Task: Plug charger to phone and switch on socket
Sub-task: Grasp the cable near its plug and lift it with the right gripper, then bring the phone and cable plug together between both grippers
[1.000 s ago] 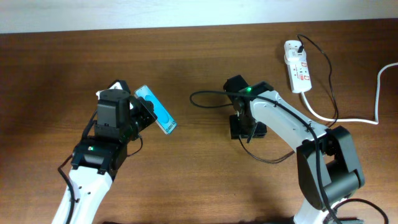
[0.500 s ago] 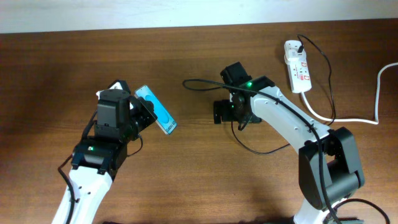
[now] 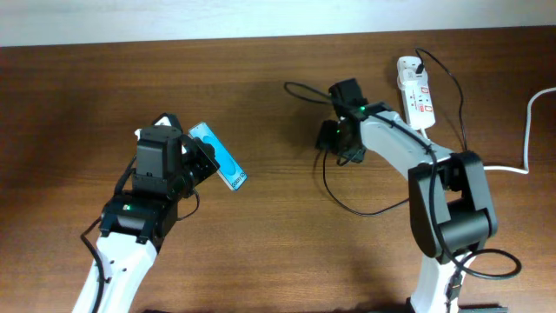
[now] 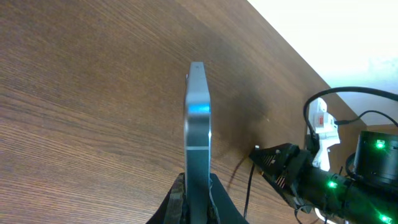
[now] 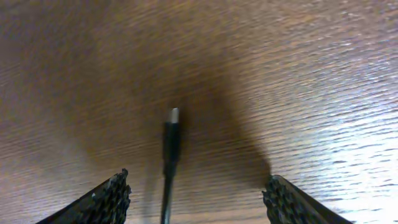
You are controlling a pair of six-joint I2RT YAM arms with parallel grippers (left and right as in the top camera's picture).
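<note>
right pincer (image 5: 196, 183) swung back toward socket (image 3: 415, 94), away from phone (image 3: 219, 155) | fingers apart, charger (image 5: 171, 142) tip between them | left pincer (image 4: 198, 202) clamped on phone, unmoved | plugging looks further off

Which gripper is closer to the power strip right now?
Right. The right gripper hangs a short way left of the power strip; the left gripper, clamping the phone, is far off on the opposite side.
</note>
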